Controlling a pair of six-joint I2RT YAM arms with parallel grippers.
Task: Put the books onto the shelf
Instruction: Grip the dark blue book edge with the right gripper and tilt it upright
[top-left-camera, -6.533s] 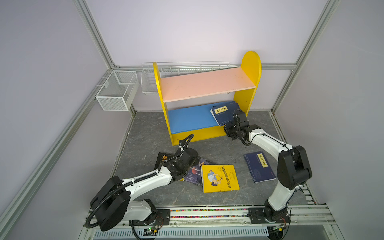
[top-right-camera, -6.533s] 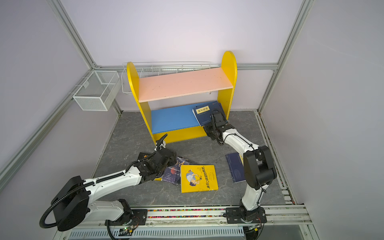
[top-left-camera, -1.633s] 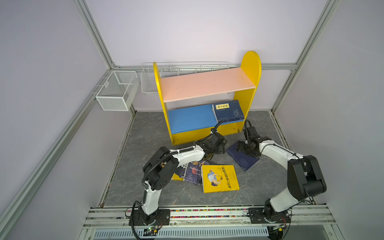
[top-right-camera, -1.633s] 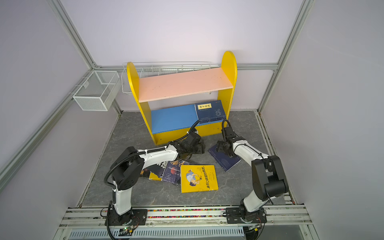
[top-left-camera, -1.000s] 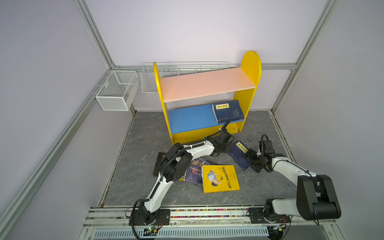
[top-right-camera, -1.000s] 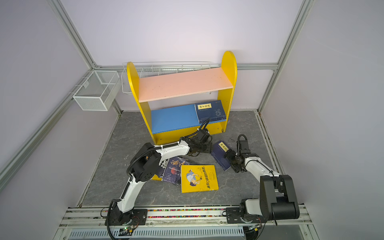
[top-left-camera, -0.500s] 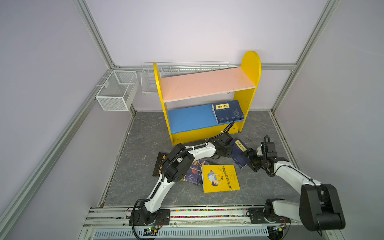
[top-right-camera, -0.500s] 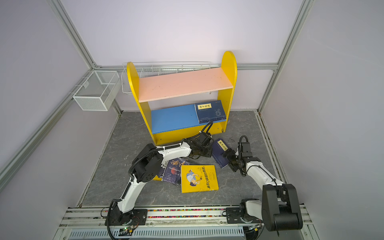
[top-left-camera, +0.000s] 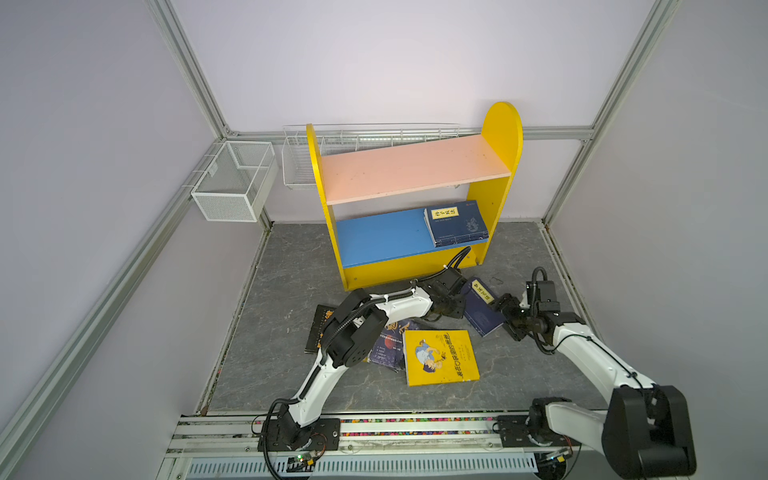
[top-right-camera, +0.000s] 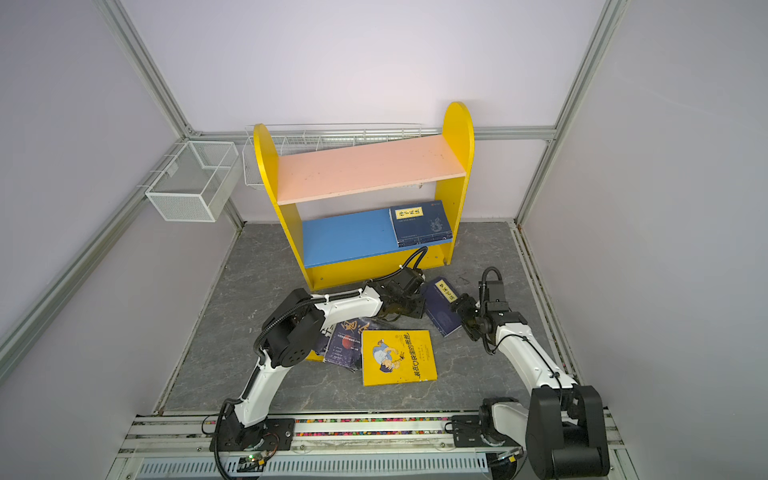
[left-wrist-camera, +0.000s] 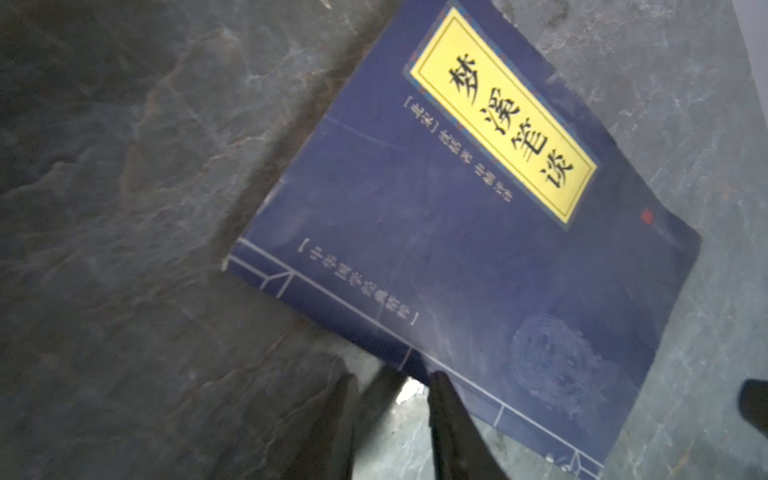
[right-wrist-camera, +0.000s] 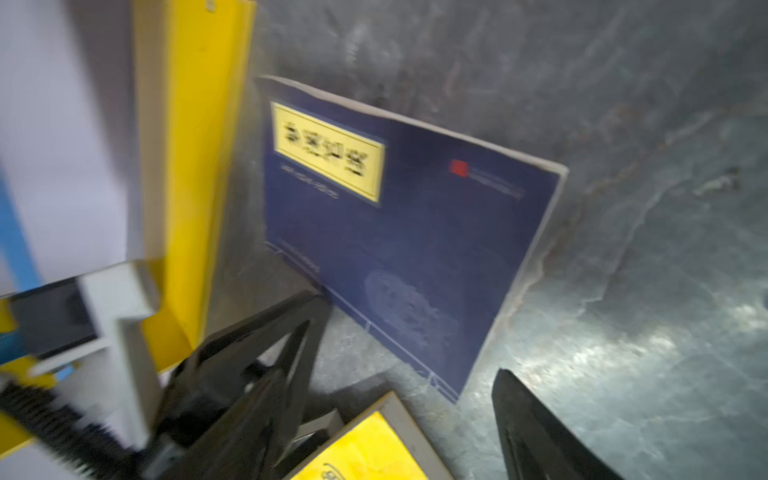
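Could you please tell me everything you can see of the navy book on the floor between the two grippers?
The navy book is a thin paperback lying cover up, askew on the grey floor before the right panel of the shelf. It shows a yellow title label with black characters, a small red seal, a faint round emblem, pale lines along the spine and white page edges. The left gripper sits at its spine edge, the open right gripper around a corner; contact is unclear.

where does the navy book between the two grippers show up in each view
Both top views: navy book just right of centre, in front of the shelf.
Left wrist: fills most of the picture.
Right wrist: middle.
Shared landmark: its yellow title label.
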